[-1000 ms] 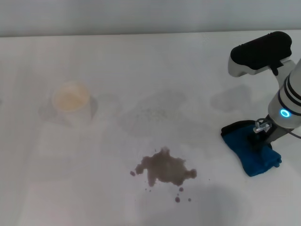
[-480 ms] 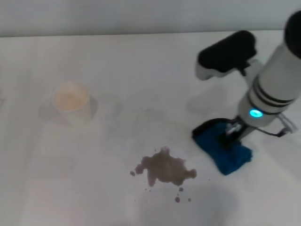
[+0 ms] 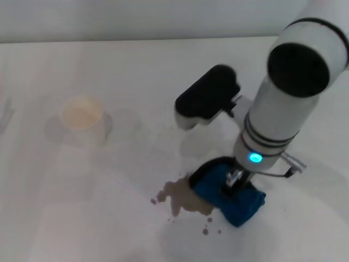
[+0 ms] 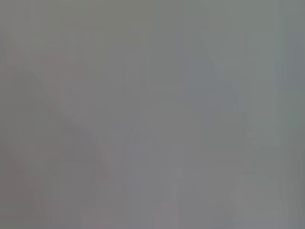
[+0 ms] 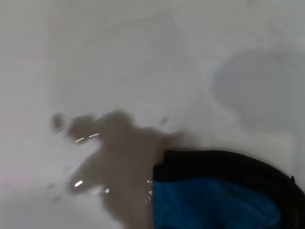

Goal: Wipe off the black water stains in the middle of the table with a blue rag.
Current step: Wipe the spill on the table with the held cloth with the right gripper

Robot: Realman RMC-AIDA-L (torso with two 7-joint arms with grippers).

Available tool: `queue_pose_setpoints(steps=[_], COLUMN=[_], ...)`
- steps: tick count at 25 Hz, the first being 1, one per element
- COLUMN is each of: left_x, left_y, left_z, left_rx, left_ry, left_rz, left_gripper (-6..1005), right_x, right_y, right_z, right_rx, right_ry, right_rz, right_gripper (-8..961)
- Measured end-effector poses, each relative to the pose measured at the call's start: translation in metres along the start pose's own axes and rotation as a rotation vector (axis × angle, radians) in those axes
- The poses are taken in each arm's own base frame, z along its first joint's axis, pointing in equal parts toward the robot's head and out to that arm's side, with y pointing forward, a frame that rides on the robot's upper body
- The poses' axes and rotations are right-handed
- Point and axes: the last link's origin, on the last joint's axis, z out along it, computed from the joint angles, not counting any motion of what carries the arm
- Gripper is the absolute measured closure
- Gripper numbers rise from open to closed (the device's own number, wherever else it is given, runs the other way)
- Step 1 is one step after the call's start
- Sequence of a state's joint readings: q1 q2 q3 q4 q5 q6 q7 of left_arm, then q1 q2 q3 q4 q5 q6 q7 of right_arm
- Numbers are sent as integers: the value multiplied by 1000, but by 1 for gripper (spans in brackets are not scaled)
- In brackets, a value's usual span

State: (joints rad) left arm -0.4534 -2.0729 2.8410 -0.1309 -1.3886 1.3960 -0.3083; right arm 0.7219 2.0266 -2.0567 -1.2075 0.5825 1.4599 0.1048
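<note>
- The right gripper (image 3: 235,183) is pressing the blue rag (image 3: 229,195) down onto the table (image 3: 109,218), and over the last second it has been carrying the cloth from near the table's right edge in toward the middle.
- The rag's leading edge is now overlapping the right side of the grey-brown water stains (image 3: 182,197); a second ago the two were well apart.
- Judging from that, the wiping pass is only just beginning: most of the splotch and its small droplets toward the table's near edge are still lying uncovered.
- The right gripper's fingers are nearly closed, pinching the cloth.
- The rag is looking thick, fluffy and bunched, bright blue with a black trimmed edge; the right wrist view shows that edge (image 5: 224,164) sitting on the wet patch.
- The stains (image 5: 119,157) are showing as a thin grey-brown film of irregular outline, catching small glints of light on a smooth white top.
- A pale round cup (image 3: 83,117) is standing well apart, toward the table's left side.
- The left gripper is not showing in any view.
</note>
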Motion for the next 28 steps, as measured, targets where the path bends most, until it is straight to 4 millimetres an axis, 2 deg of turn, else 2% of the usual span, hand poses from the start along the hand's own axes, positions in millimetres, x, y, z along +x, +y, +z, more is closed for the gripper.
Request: queue_pose_setpoints(steps=[4,10,18,23,27,28], left_x=[1,2,0,-1,-1,-1], left_y=[1,3,6,7,7,7], left_z=[2,6,7,5,4,4], left_rx=[-6,-13,-31,-36,-36,-36], left_ry=[3,8,-6,-7,-7,-7], left_rz=[1,1,5,2,0,0], left_gripper=[112,111,112,112,112,112], right_x=[4,10,12,-1,-20,-31], right_y=[21,42,52,55,55,55], right_z=[-1,-5,1,-1,-5,-7], right_rx=[-32,-47,-54,-50,-33,-23], right_ry=[31,42,37,-8,-50,-66], right_rz=[-74,-140,-193,-220,-243,-253], right_gripper=[845,859,858,858,862,863])
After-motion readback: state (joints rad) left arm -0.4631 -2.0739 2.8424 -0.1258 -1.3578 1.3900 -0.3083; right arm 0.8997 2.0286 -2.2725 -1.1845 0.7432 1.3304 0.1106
